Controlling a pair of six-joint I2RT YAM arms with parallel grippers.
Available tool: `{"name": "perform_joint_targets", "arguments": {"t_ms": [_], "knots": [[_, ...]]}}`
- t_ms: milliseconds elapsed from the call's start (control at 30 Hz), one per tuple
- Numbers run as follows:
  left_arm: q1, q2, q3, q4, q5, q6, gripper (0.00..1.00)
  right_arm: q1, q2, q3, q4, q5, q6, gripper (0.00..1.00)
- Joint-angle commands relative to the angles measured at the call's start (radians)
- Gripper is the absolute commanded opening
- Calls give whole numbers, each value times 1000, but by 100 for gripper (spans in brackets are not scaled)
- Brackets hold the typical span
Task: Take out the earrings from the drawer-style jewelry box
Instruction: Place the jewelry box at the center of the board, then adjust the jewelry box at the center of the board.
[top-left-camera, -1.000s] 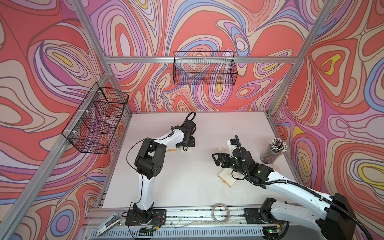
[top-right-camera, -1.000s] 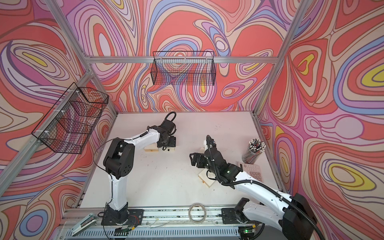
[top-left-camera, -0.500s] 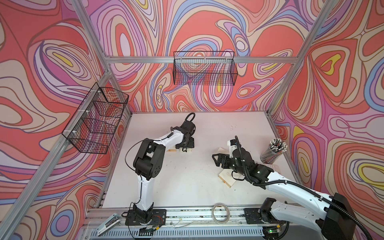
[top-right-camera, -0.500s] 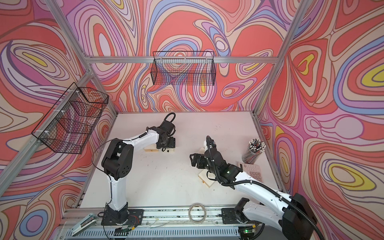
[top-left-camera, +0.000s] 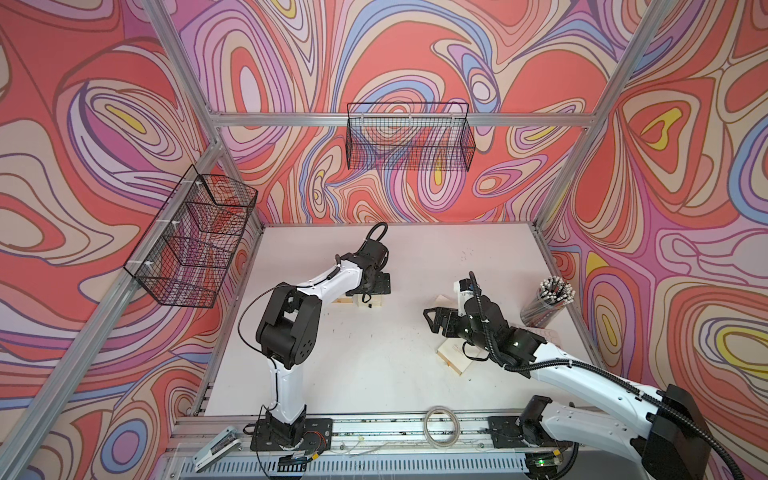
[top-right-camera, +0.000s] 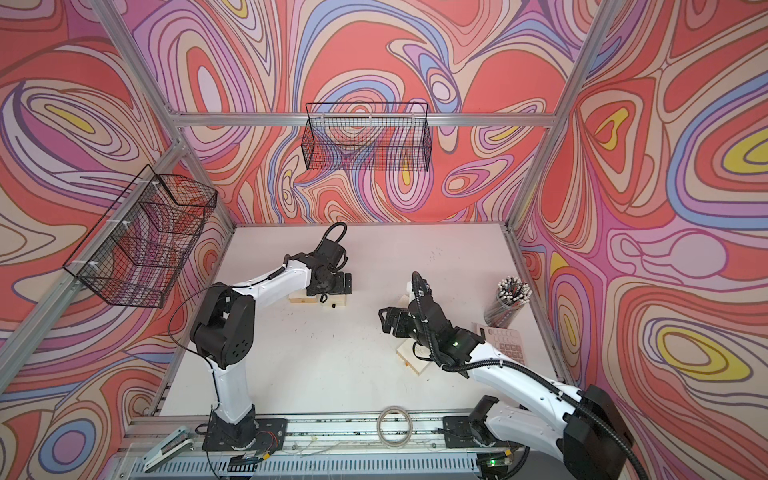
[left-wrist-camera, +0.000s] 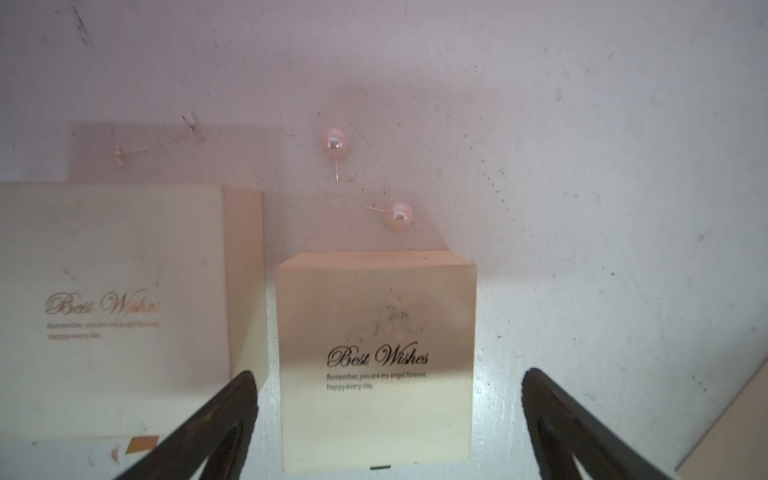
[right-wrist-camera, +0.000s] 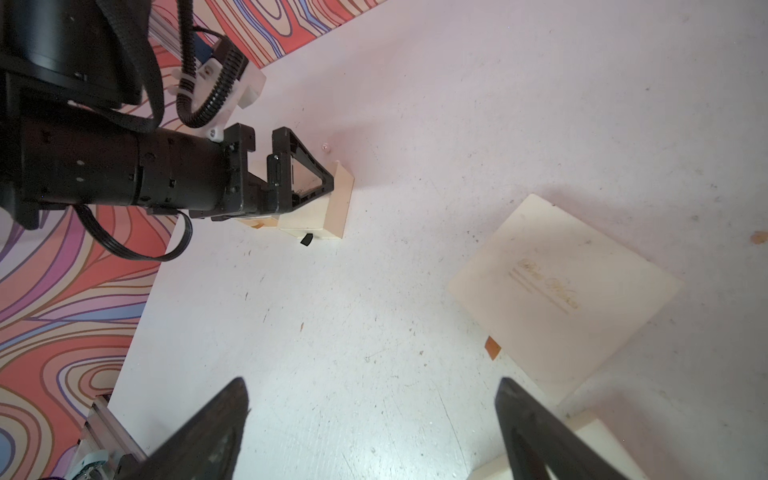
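In the left wrist view, two pearl earrings (left-wrist-camera: 335, 143) (left-wrist-camera: 400, 215) lie on the white table just beyond a small cream drawer-style jewelry box (left-wrist-camera: 376, 332) with "Best Wishes" lettering. Two tiny gold star studs (left-wrist-camera: 124, 151) (left-wrist-camera: 192, 124) lie further off. My left gripper (left-wrist-camera: 387, 374) is open, its fingers either side of this box with a gap on both sides. Both top views show it low over the box (top-left-camera: 371, 302) (top-right-camera: 336, 302). My right gripper (right-wrist-camera: 372, 380) (top-left-camera: 436, 320) is open over bare table, holding nothing.
A larger cream box (left-wrist-camera: 112, 291) sits beside the small one. Flat cream boxes (right-wrist-camera: 561, 286) (top-left-camera: 455, 355) lie by the right arm. At the right edge stand a cup of white-tipped sticks (top-left-camera: 548, 299) and a pink card (top-right-camera: 505, 343). Wire baskets (top-left-camera: 409, 137) hang on the walls.
The left arm's elbow has shifted slightly to the left. The right arm has stayed where it was.
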Motion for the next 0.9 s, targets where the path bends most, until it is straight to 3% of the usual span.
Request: {"name": "perform_joint_targets", "arguments": {"t_ms": [0,333,400,533,567,733,867], "knots": [[-3,-36,-17,-2,-1,-6,100,-1,0,-9,19,-3,12,95],[-19,-182,-43,-1,-43,-6,100,-1,-3,-5,18,3,7,95],[-27,-259,-106,38,-34,-18,100,-1,-2,-4,19,4,7,95],[-40,-465,-365,225,81,-41,100,-1,3,-7,23,6,4,95],[-40,-504,-417,259,103,-44,97,-1,5,-8,25,6,3,95],[-40,-653,-672,398,186,-84,63,-1,43,-1,41,-1,-2,95],[-41,-665,-776,499,195,-118,45,-1,76,1,69,-12,1,95]]}}
